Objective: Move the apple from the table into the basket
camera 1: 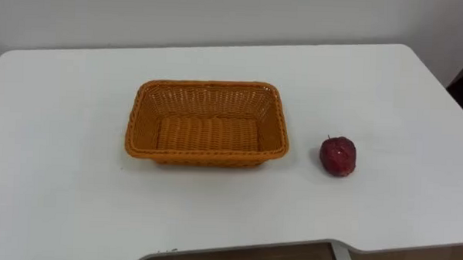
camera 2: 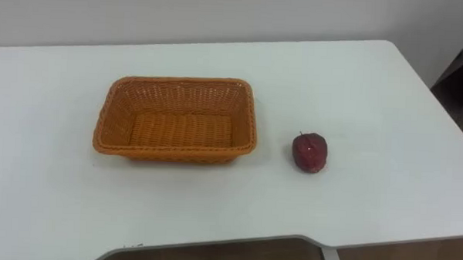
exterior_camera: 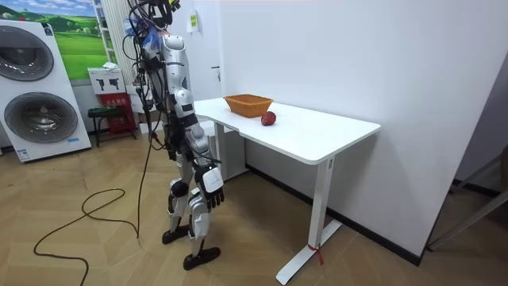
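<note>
A dark red apple (camera 1: pixel 338 156) (camera 2: pixel 310 152) rests on the white table (camera 1: pixel 60 178), a short way to the right of an empty orange wicker basket (camera 1: pixel 210 86) (camera 2: pixel 179 81). In the room view I stand at the table's long side, facing the basket (exterior_camera: pixel 248 104) and the apple (exterior_camera: pixel 268 118). My right hand (exterior_camera: pixel 213 184) hangs beside my thigh, below the tabletop, with relaxed fingers and nothing in it.
The table's front edge (camera 1: pixel 289 245) runs along the bottom of the eye views, with wooden floor below it. In the room view a washing machine (exterior_camera: pixel 40 95) and a small dark stool (exterior_camera: pixel 111 111) stand behind me, at the room view's left.
</note>
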Controlling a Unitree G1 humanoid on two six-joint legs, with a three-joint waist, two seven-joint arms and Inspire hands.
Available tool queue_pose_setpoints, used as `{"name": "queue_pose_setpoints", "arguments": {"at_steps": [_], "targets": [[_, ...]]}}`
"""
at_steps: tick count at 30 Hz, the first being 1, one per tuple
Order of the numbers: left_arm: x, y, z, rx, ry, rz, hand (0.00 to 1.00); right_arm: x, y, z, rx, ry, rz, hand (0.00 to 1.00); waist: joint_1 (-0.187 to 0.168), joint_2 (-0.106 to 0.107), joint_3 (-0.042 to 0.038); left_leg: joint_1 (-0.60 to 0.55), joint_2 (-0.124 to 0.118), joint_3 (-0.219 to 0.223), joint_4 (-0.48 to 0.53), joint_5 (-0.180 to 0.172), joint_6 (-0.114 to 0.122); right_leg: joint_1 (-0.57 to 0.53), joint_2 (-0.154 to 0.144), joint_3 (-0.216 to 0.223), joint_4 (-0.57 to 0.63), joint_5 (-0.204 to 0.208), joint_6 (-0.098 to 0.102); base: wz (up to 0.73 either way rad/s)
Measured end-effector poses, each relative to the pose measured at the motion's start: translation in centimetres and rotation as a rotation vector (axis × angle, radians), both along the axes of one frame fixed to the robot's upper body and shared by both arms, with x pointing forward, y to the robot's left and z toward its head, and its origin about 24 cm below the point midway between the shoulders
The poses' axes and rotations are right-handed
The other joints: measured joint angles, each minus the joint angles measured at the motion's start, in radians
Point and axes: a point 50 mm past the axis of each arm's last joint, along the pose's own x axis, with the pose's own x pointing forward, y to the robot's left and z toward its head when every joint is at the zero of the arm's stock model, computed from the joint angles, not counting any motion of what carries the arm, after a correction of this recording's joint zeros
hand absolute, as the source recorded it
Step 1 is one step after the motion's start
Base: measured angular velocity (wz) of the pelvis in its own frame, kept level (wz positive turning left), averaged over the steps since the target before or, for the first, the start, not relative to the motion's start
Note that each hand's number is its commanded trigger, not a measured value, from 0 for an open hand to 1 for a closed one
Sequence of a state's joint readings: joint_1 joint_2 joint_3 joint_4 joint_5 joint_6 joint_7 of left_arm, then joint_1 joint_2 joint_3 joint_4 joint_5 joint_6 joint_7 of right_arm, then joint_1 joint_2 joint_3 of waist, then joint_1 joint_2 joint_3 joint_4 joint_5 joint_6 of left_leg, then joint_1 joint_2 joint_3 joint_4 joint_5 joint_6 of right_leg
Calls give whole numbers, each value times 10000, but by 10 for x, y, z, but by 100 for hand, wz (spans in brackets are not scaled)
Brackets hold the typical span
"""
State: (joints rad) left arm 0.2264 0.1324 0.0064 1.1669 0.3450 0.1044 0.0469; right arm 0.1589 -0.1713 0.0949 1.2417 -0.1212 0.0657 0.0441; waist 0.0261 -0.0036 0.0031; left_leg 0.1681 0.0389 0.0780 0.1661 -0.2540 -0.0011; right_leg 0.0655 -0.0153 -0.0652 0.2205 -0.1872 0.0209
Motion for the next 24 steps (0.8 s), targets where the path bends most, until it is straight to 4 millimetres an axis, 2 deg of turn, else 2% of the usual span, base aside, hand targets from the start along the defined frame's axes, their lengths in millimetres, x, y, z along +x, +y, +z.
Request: {"name": "queue_pose_setpoints", "arguments": {"at_steps": [8,11,14,16,17,19,20,22,24], "targets": [[3,0,0,77,-64,10,0,0,0,0,-113,-28,-147,0,11,-22,1,3,0,11,-4,0,0,-15,12,69,20,0,0,0],[7,2,0,224,-191,65,0,-6,-1,0,-268,-102,-1261,0,9,-42,10,8,0,36,-11,0,0,-42,12,78,67,0,0,-1],[4,3,0,346,-209,289,0,-16,-3,0,-558,-209,-3321,0,-20,-29,24,0,0,70,0,0,0,-117,13,116,166,-1,-2,-5],[3,4,1,366,-241,537,0,-18,-6,1,-713,-815,-6457,0,-172,-41,35,-6,3,87,-2,0,0,-129,20,127,168,-4,-8,-2],[2,4,1,386,-231,642,0,-16,-8,1,-721,-1064,-7278,0,-214,-70,47,9,3,103,-7,0,0,-132,22,143,174,-7,-11,-7],[-3,9,2,603,-471,1282,0,-4,-18,5,-780,-2354,-10410,0,-282,-50,52,112,14,249,-21,-1,-2,-121,53,284,214,-9,-15,-16],[-3,11,3,698,-565,1406,0,-1,-21,6,-768,-2718,-11197,0,-306,-43,57,136,15,279,-29,-1,-2,-118,58,315,220,-9,-15,-13],[-6,18,6,1042,-958,1817,0,19,-35,14,-609,-4209,-13758,0,-579,-33,57,170,10,289,-39,-2,-2,-149,54,319,177,-10,-14,-2],[-7,22,8,1248,-1144,1930,0,34,-46,22,-616,-5261,-15053,0,-736,-34,55,173,10,291,-35,-2,-2,-149,57,322,176,-10,-13,0]]}}
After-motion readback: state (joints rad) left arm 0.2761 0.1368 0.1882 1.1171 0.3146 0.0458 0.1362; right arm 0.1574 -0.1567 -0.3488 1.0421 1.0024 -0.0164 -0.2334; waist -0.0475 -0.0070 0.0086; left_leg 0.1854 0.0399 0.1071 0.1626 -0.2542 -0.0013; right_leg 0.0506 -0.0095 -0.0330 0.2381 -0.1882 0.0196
